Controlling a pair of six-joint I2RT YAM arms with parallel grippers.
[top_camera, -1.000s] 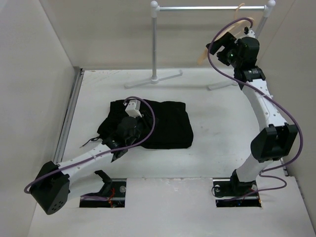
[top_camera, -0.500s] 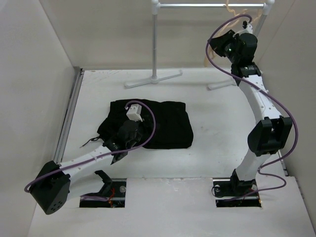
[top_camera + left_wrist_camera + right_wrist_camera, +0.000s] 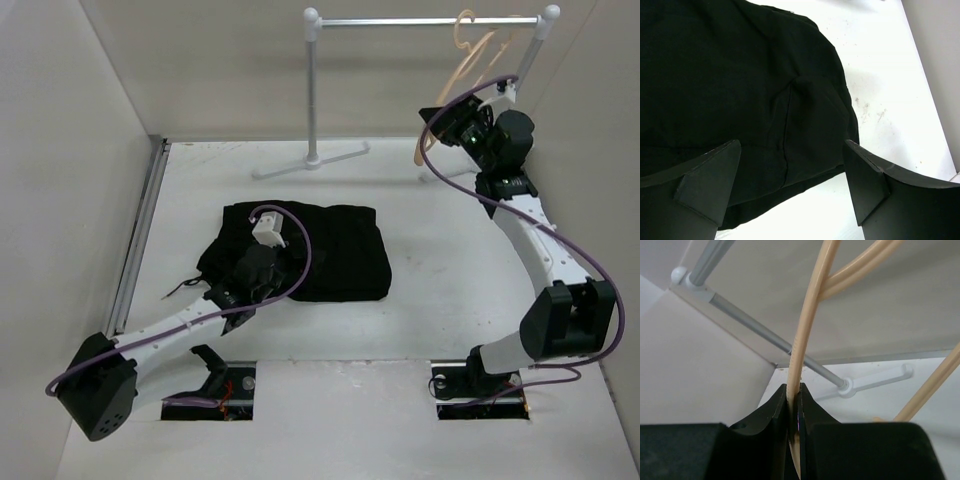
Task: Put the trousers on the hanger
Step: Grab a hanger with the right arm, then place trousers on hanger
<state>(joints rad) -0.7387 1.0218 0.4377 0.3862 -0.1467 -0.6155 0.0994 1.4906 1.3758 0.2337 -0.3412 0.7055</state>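
Trousers, black, folded on the white table; hanger, tan wood, at the white garment rail.
Trousers lie well in front of the rail's left post. The hanger's hook crosses the rail's bar near its right post, and its body slants down below the bar. Right gripper, below the bar, is clamped on one thin hanger arm. Left gripper, well in front of the rail, hovers with fingers spread wide over the trousers' edge.
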